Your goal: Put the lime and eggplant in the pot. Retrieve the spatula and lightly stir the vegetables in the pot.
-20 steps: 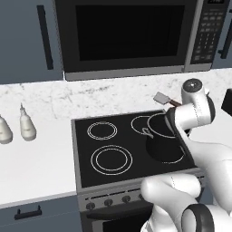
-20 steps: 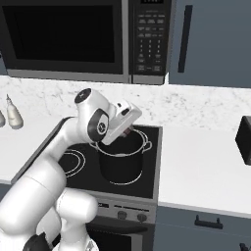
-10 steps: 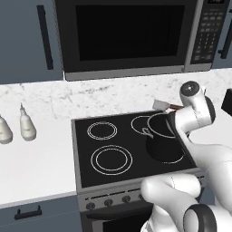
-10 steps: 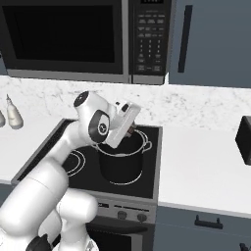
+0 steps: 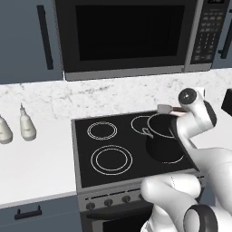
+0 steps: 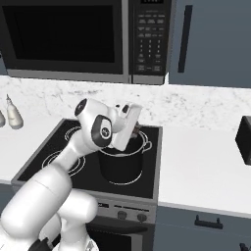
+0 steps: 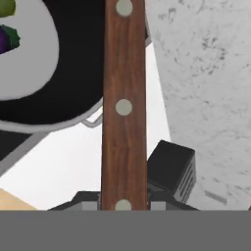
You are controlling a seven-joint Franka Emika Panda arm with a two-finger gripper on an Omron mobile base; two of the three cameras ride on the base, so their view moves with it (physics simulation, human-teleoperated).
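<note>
End effector (image 6: 131,128) clamped on the spatula (image 7: 123,105) handle above the pot (image 5: 165,142) on the stove's front right burner, lime (image 7: 6,7) and eggplant (image 7: 7,38) inside, seemingly poised for stirring.

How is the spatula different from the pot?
The spatula is long, thin and flat with a reddish-brown wooden handle; the pot is round, wide, deep and black with a silvery rim. The spatula is held up in the air, shut in the robot's fingers; the pot sits on the stove. Both are cooking things at the stove.
</note>
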